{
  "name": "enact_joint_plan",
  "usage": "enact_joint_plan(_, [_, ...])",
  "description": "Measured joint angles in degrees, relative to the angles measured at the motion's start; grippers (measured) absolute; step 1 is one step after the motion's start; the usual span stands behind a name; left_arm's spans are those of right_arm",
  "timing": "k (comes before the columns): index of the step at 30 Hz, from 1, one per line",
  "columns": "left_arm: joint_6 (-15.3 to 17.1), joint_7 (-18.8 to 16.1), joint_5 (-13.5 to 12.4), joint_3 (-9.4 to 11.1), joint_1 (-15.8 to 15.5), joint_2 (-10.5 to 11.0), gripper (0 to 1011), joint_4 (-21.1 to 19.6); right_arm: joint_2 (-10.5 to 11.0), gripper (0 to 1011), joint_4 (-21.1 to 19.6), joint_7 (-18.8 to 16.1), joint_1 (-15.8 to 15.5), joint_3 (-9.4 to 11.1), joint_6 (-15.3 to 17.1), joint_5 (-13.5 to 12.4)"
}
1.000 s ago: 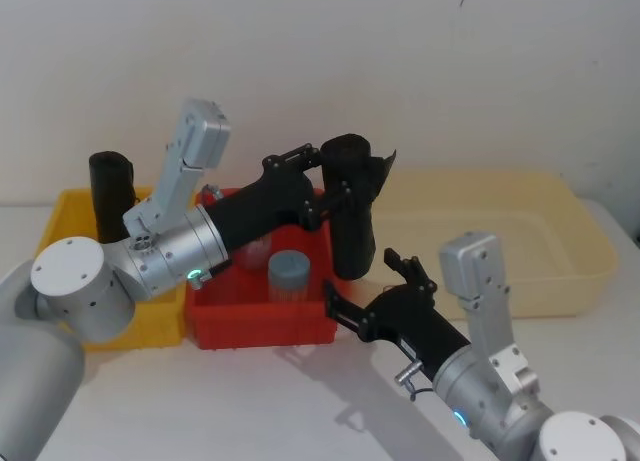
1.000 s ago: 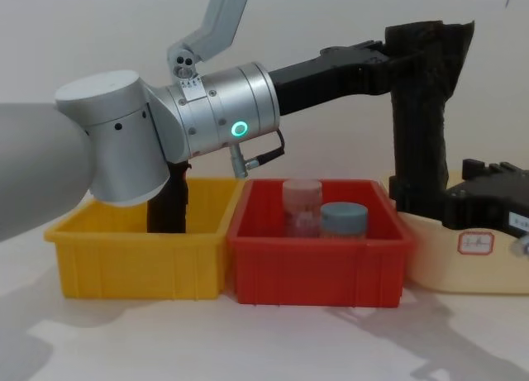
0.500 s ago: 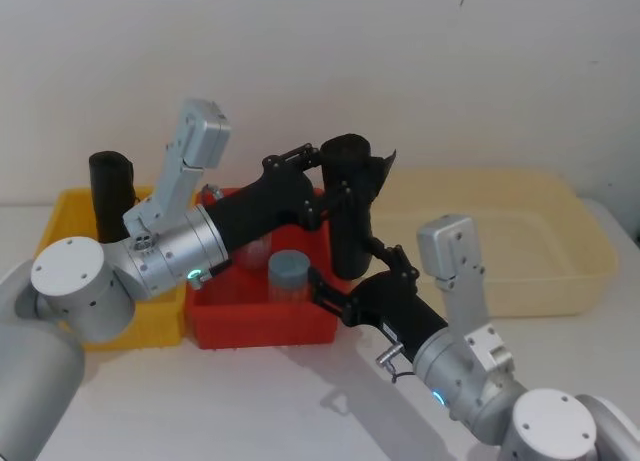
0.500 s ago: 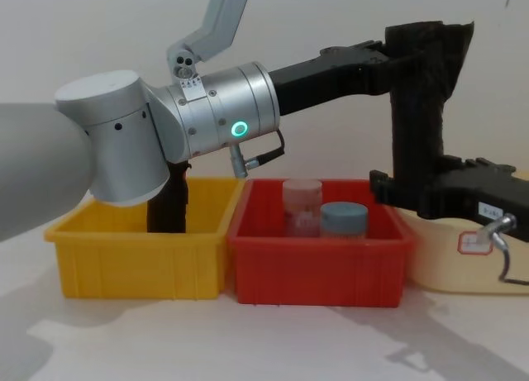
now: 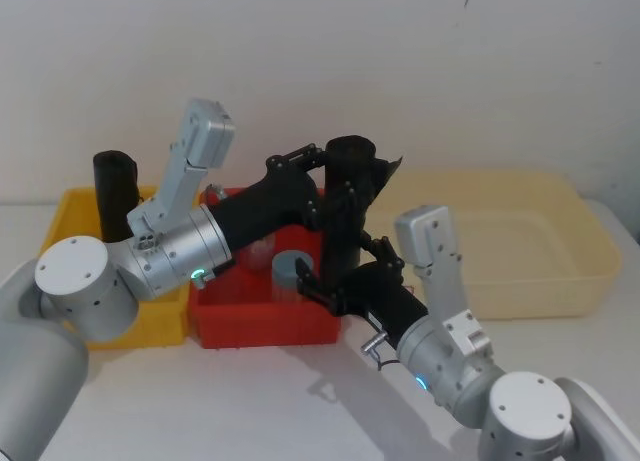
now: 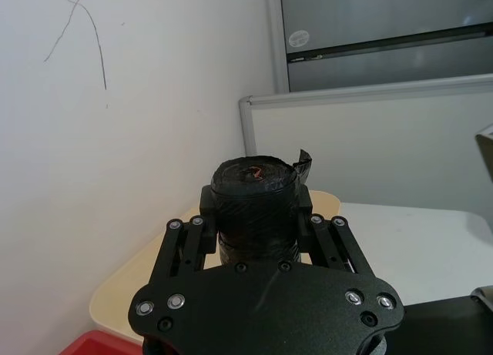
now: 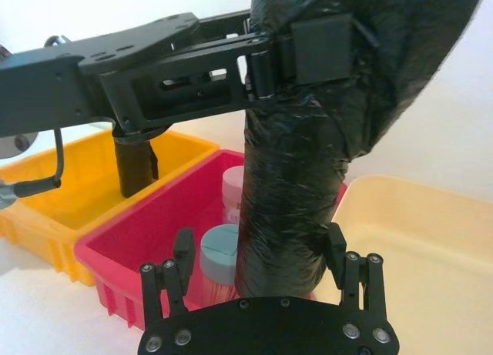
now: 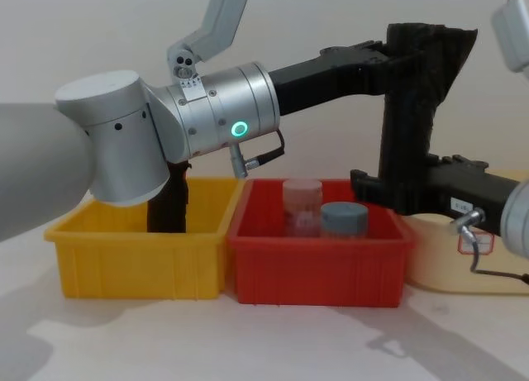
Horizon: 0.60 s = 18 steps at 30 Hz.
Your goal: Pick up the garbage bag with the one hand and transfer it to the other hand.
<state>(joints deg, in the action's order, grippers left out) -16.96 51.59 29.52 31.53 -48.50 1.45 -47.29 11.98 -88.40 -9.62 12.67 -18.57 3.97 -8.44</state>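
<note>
We see the garbage bag (image 5: 345, 216) held upright in the air, over the right edge of the red bin (image 5: 262, 328), between that bin and the cream tray (image 5: 560, 281). The left gripper (image 5: 338, 186) reaches in from the left and is clamped on the bag near its top, one finger on each side. The loose flap flares out above the grip towards the right. From the left wrist we look along the bag (image 6: 256, 189) with the left gripper (image 6: 256, 216) pressed against both its sides.

The right gripper (image 5: 340, 266) comes up from the lower right and sits at the bag's lower end. In the right wrist view its fingers are apart and straddle the bag (image 7: 293, 178). One finger stands clear of the plastic and the other lies just beside it, and we cannot tell if that one touches. The right gripper (image 7: 259, 247) is thus not closed on anything. From the chest the bag (image 8: 409, 125) hangs from the left gripper (image 8: 405, 63), and its bottom is hidden behind the right gripper (image 8: 388, 191).

In the red bin (image 8: 318, 257) stand a clear jar (image 8: 302, 203) and a grey-lidded jar (image 8: 343, 218). A slimmer black roll (image 5: 113, 191) stands in the yellow bin (image 5: 165, 326) at the left, well apart from the bag
</note>
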Motion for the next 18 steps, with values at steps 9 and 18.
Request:
enact_joint_plan(9, [0.0,0.0,0.0,0.0,0.0,0.0,534,0.0,-1.6,1010,2.6,1.6,2.3,-0.5,2.3,2.1])
enact_joint_plan(18, [0.0,0.0,0.0,0.0,0.0,0.0,534,0.0,-3.0,929,5.1,3.1,4.1,-0.3,4.2,3.3])
